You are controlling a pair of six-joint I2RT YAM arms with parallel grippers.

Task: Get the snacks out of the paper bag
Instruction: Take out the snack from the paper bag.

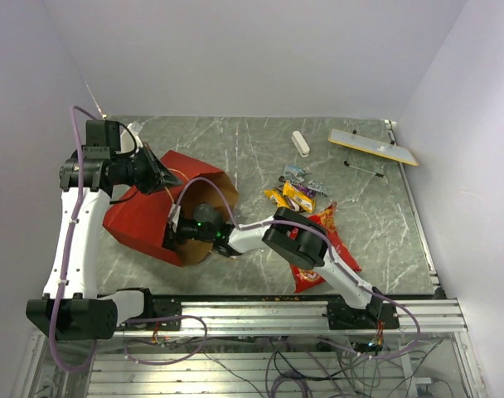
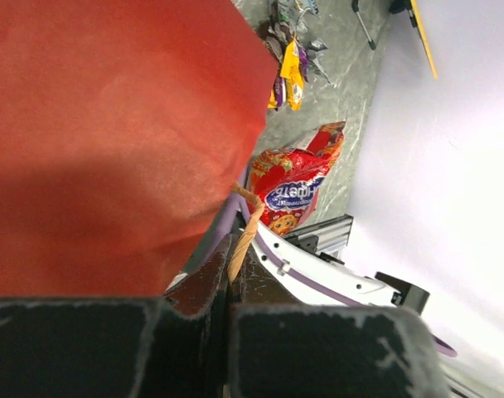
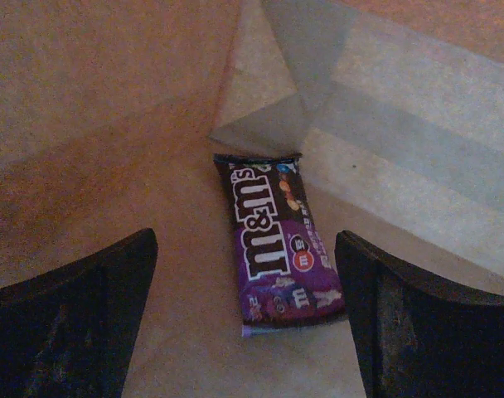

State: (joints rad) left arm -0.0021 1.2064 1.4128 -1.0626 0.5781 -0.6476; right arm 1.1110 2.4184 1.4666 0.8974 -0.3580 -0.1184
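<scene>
Pinching the tan twisted handle [image 2: 244, 236] of the big red paper bag [image 1: 140, 220] in shut left jaws, holding right jaws wide open and empty over a purple candy pack [image 3: 281, 253] inside.

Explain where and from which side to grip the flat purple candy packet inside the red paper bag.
Probably pinch the purple candy packet across its narrow middle, on its long edges, entering through the mouth of the red paper bag. It lies flat, lengthwise between the open fingers of the right end effector.
</scene>
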